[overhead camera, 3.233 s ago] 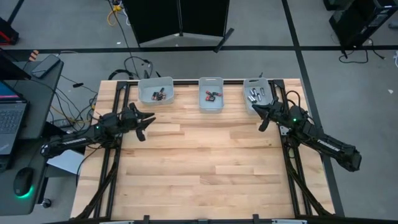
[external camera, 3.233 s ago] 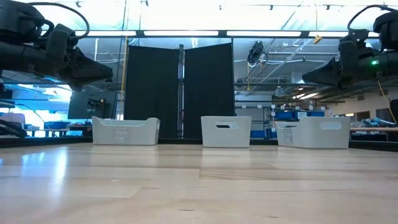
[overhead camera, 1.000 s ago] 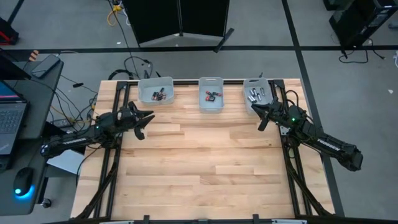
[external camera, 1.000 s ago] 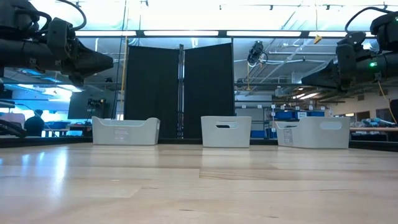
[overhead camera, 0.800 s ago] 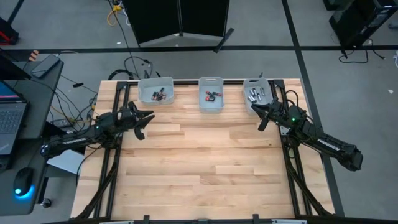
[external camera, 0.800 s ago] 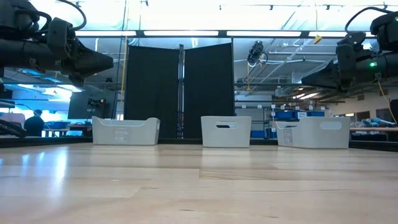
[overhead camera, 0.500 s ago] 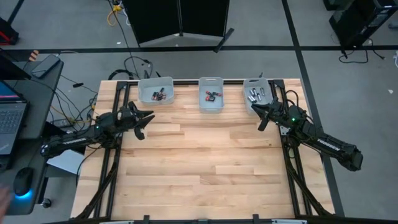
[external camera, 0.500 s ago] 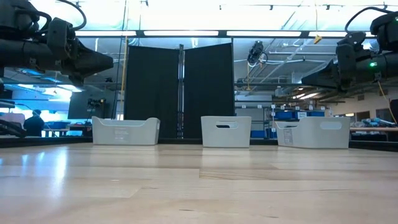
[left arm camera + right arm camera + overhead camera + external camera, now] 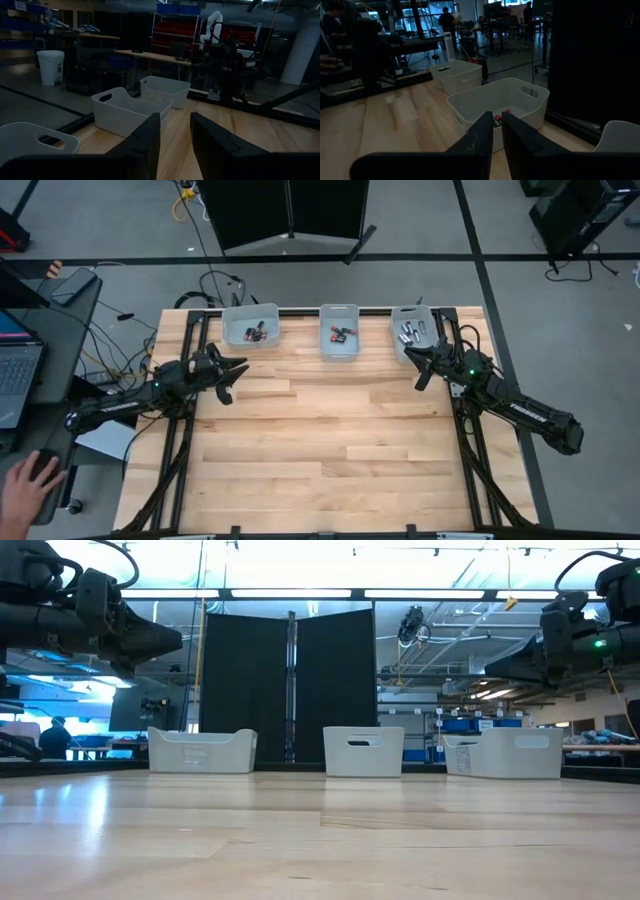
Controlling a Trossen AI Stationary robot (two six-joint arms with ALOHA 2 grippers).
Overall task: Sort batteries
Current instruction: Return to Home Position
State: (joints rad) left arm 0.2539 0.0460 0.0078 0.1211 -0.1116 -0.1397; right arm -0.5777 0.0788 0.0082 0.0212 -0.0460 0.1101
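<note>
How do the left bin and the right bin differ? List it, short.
The left bin holds dark batteries with red ends; the right bin holds silver-grey batteries. The left bin sits square to the table's far edge; the right bin looks turned askew. The right gripper hovers close beside the right bin; the left gripper hangs farther from the left bin. Both are pale open bins at the far edge.

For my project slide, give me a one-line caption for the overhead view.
Batteries sorted into three bins at the table's far edge; left gripper and right gripper hover empty.
</note>
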